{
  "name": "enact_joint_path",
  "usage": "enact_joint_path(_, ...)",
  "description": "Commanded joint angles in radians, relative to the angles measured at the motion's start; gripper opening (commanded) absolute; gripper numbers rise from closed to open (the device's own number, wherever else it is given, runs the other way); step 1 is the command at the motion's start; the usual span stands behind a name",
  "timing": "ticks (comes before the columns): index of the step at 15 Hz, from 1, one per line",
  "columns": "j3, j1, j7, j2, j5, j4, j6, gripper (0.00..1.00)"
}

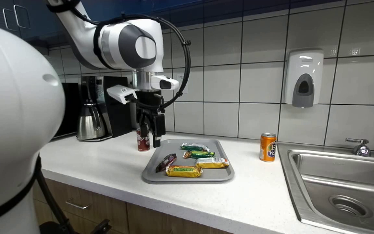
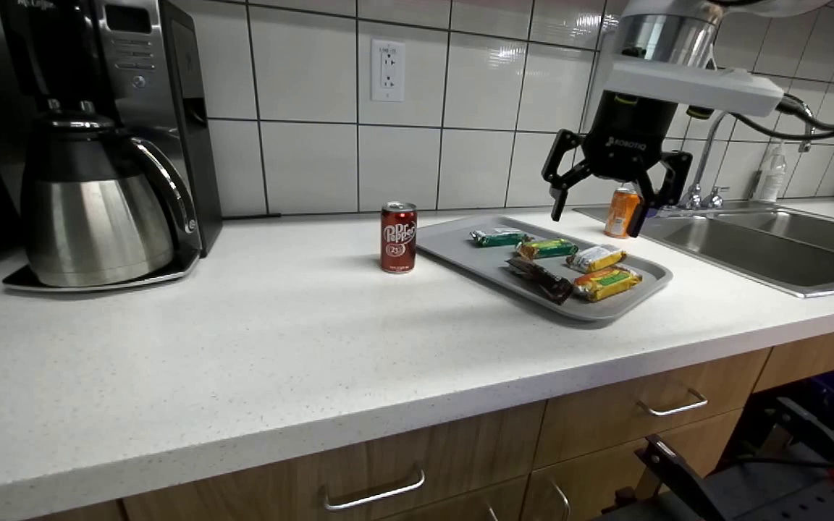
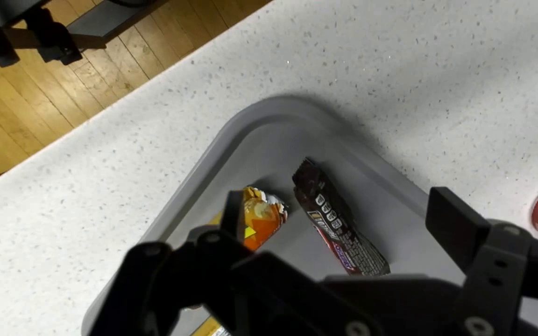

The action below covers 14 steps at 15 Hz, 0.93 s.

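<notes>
My gripper (image 1: pixel 150 138) hangs with its fingers pointing down, above the grey tray (image 1: pixel 174 146). In an exterior view the jaws of the gripper (image 2: pixel 596 222) stand wide apart with nothing held. In the wrist view a dark brown wrapped bar (image 3: pixel 339 228) lies on the tray below the gap between the fingers, nearer the right-hand tray edge. The left finger (image 3: pixel 235 212) partly covers a yellow-orange wrapped bar (image 3: pixel 262 217). Another yellow bar (image 1: pixel 212 162) and two green-wrapped bars, one (image 1: pixel 198 154) in front of the other (image 1: pixel 194 147), also rest on the tray.
A red soda can (image 2: pixel 398 237) stands upright beside the tray, towards the coffee maker (image 2: pixel 98 231). On the tray's opposite side are an orange can (image 1: pixel 268 147) and a steel sink (image 1: pixel 291 188). A tiled wall (image 1: pixel 222 117) with a soap dispenser (image 1: pixel 305 78) closes off the back.
</notes>
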Motion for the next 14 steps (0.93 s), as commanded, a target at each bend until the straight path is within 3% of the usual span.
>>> enact_joint_path(1,0.034,-0.033,-0.081,-0.07,0.022,-0.016,-0.087,1.0)
enact_joint_path(2,0.044,-0.04,-0.048,-0.015,0.026,0.001,-0.037,1.0)
enact_joint_path(14,0.048,-0.039,-0.063,-0.027,0.025,0.001,-0.06,1.0)
